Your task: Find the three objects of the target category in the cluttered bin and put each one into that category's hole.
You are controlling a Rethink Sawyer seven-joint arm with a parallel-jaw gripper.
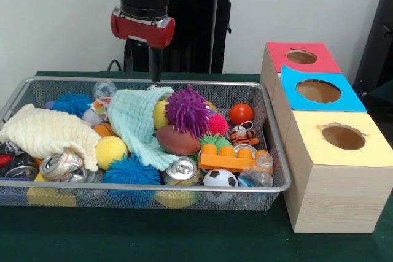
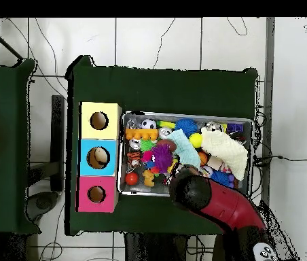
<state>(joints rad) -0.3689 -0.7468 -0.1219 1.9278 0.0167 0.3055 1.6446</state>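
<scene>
Front view: gripper [image 1: 154, 65], fingers open and empty, hangs over the basket's [image 1: 270, 128] far rim, probably poised to search.

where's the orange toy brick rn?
Front view: the orange toy brick lies in the wire basket, right of centre near its front rim, between the silver can and a clear bottle, just above the soccer ball.

**Looks like a robotics lab to me**

Plain white wall, tiled floor [image 2: 159, 41] with loose cables [image 2: 149, 47] running everywhere, and a table [image 1: 184, 237] draped in dark green cloth. The red and black arm [image 2: 227, 207] on its pedestal [image 1: 196, 29] (definitely not home decor) pretty much settles it.
</scene>
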